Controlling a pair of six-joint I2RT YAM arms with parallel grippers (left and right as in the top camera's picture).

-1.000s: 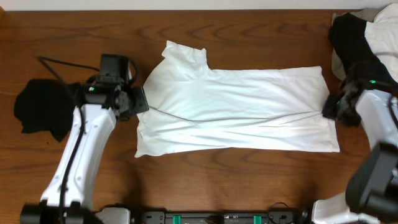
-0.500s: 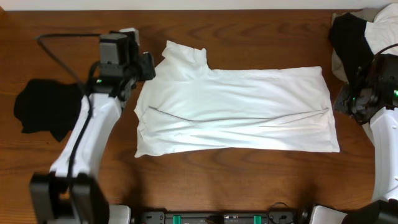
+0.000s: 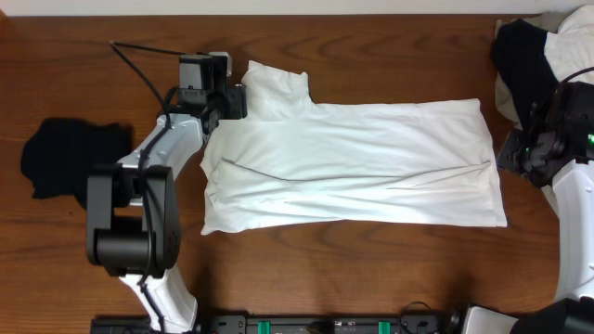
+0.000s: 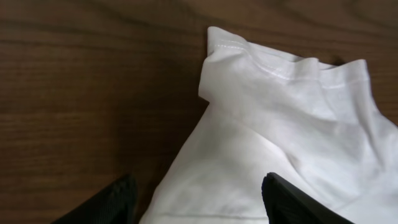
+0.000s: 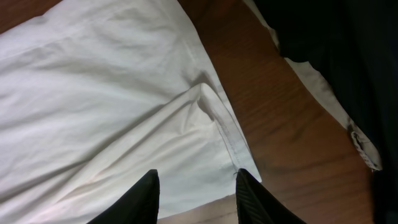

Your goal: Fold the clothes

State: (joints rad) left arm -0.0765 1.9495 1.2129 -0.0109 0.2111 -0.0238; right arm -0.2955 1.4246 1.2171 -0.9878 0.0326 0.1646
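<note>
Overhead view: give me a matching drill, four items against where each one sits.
Items:
1. white T-shirt
2. small black garment
3. left gripper
4. right gripper

Places:
A. at the shirt's right-hand edge, open
B. spread flat in the middle of the table
C. over the shirt's sleeve at its left end, open
D. alone on bare wood at far left

Pairs: 1-B, 2-D, 3-C, 4-A

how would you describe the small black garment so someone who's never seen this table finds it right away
Take the wooden table, with the white T-shirt spread flat across its middle. Left of the shirt, alone on bare wood, lies the small black garment. The other black garment, at the far right corner, is larger and heaped with pale cloth.
</note>
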